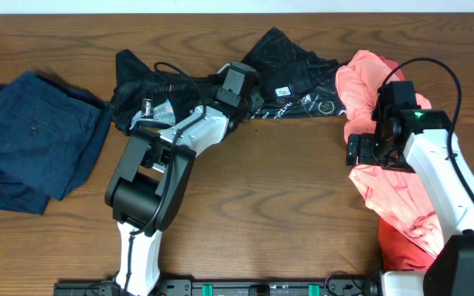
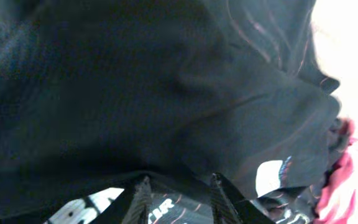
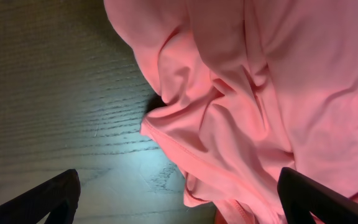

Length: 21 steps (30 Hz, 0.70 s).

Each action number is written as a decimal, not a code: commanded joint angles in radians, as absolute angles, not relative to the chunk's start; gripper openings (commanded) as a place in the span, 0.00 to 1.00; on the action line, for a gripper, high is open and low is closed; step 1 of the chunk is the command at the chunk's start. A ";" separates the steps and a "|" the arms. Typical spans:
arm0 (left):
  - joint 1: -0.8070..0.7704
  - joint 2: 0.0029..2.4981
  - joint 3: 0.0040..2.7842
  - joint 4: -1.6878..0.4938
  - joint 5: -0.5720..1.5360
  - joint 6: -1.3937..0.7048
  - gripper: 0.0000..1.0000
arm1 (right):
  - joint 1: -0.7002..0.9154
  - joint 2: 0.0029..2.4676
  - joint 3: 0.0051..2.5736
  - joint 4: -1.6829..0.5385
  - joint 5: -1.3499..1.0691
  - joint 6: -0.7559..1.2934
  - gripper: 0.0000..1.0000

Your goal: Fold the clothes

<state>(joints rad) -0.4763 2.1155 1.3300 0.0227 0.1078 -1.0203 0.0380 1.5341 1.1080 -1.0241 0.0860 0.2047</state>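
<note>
The black jersey (image 1: 295,70) with fine contour lines and white logos lies crumpled at the back middle of the table. My left gripper (image 1: 239,82) is down in it. In the left wrist view the jersey (image 2: 135,93) fills the frame, and the left gripper's (image 2: 179,180) fingers stand a little apart with lettered fabric between them and a fold over their tips. The coral-pink garment (image 1: 393,189) lies bunched on the right. My right gripper (image 1: 369,152) hovers at its left edge. In the right wrist view the right gripper (image 3: 179,186) is wide open above the pink garment's hem (image 3: 260,93).
A dark blue garment (image 1: 31,140) lies folded at the left. Bare wooden table (image 1: 270,189) shows between the arms and in the right wrist view (image 3: 55,93). The pink garment touches the jersey's right end (image 2: 340,180).
</note>
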 commanded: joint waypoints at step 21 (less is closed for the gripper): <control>-0.414 2.008 1.327 -0.022 0.278 -0.824 0.06 | 0.016 1.528 1.113 -1.016 0.089 0.212 0.99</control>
